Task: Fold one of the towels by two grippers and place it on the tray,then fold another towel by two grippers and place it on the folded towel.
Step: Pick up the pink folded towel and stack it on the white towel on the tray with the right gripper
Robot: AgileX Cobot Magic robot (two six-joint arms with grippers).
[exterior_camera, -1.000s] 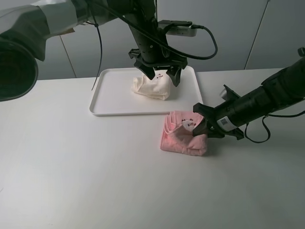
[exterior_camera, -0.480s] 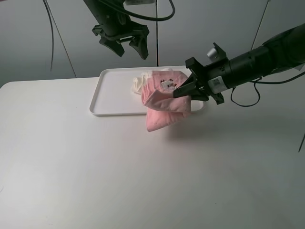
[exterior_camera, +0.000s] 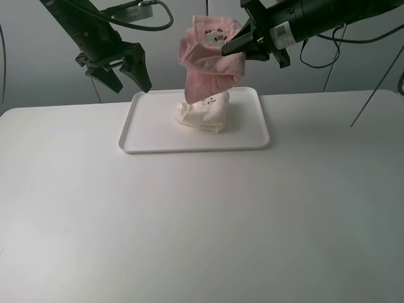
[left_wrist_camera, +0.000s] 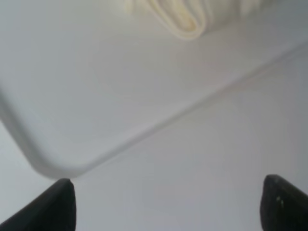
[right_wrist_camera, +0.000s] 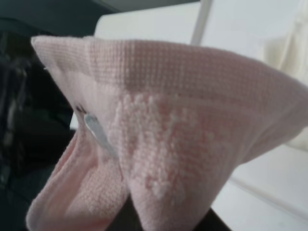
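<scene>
A: What filled most of the overhead view?

B: The white table (exterior_camera: 202, 221), bare across its near half. Toward twelve o'clock on it lay the tray (exterior_camera: 151, 136), flat and white with a low rim.

A: And on the tray?

B: The cream towel (exterior_camera: 203, 117), a small thick bundle, sat right of the tray's centre, near its far edge. A dark embroidered mark showed on its top.

A: Where was the pink towel?

B: The pink towel (exterior_camera: 211, 60) hung in the air above the cream bundle, clear of the table. Its lower edge dropped in front of the cream towel's top in that view; whether the two touched, I could not tell.

A: What held it?

B: The right gripper (exterior_camera: 237, 44), reaching in from about two o'clock. Its jaws were pinched narrow on the towel's upper right edge, so the cloth drooped away from the fingers toward seven o'clock. In the right wrist view the pink towel (right_wrist_camera: 168, 139) filled about half the picture, bunched right at the fingertips.

A: The other arm?

B: The left gripper (exterior_camera: 120, 69) hovered off the tray's far left corner, around ten o'clock from the cream towel, well apart from both towels. Its fingers were splayed wide and held nothing. Its wrist view showed the tray's rounded corner (left_wrist_camera: 53, 166) and an end of the cream towel (left_wrist_camera: 185, 19).
</scene>
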